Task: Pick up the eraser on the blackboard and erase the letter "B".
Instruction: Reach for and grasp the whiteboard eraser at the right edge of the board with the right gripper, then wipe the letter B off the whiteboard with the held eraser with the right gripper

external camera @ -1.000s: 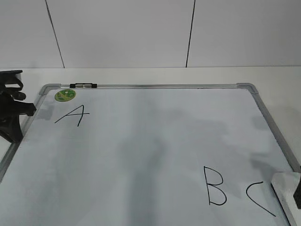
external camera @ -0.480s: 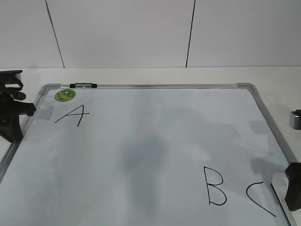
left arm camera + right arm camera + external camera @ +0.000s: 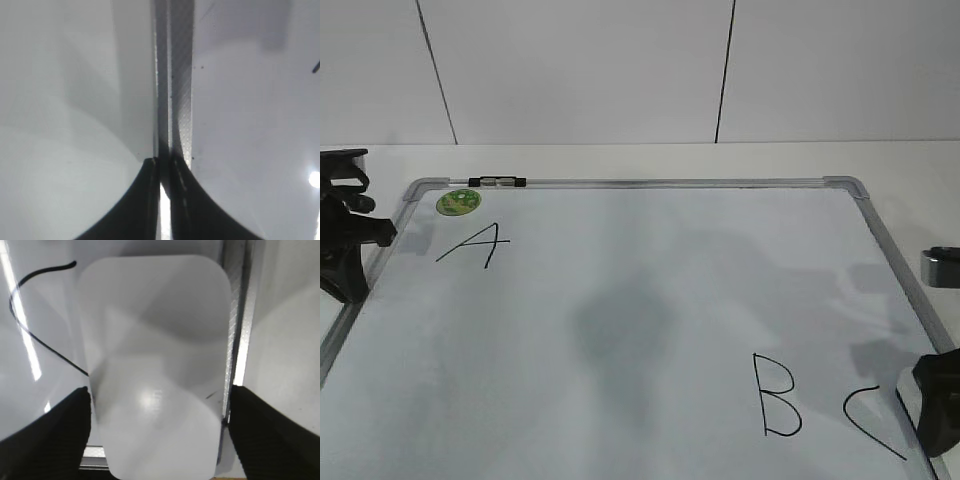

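Observation:
The white eraser (image 3: pixel 155 365) lies at the blackboard's near right corner, beside the frame (image 3: pixel 236 340). My right gripper (image 3: pixel 160 405) is open, one finger on each side of the eraser, close to its long edges. In the exterior view the right gripper (image 3: pixel 940 405) covers most of the eraser (image 3: pixel 907 396). The letter "B" (image 3: pixel 775 396) is drawn just left of a "C"-like curve (image 3: pixel 870 420). My left gripper (image 3: pixel 164 167) is shut and empty over the blackboard's left frame (image 3: pixel 175 75), and also shows in the exterior view (image 3: pixel 350 235).
A black "A" (image 3: pixel 472 245), a green round magnet (image 3: pixel 458 202) and a thin marker (image 3: pixel 497 182) are at the blackboard's far left. The silver frame (image 3: pixel 670 184) runs along the far edge. A white wall stands behind the table.
My right gripper has lowered over the eraser. The left arm has not moved.

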